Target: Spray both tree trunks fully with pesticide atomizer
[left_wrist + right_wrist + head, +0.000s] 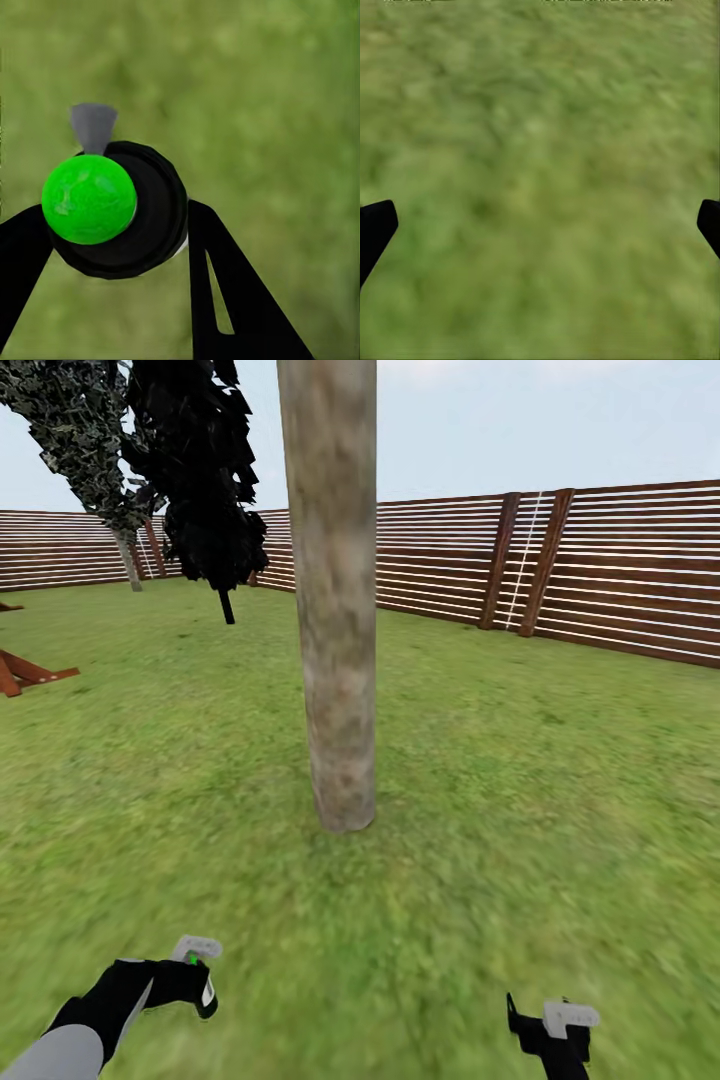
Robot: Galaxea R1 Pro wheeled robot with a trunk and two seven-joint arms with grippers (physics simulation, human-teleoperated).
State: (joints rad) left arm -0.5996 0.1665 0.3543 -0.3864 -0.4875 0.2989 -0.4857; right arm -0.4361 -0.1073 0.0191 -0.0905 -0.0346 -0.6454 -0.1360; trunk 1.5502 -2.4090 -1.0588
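Lawn [520,800] around the trunk [335,610]: left gripper [112,240] clamps the rigid (likely light) atomizer [120,206]; right gripper [540,225] spread, empty.

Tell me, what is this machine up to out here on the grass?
A two-armed robot stands on a green lawn facing a thick mottled grey-brown tree trunk, with a brown slatted wooden fence behind. Its left gripper is shut on a black sprayer with a bright green cap and grey nozzle, held low over the grass. The right gripper is open and holds nothing. No white spray specks are visible on the trunk.
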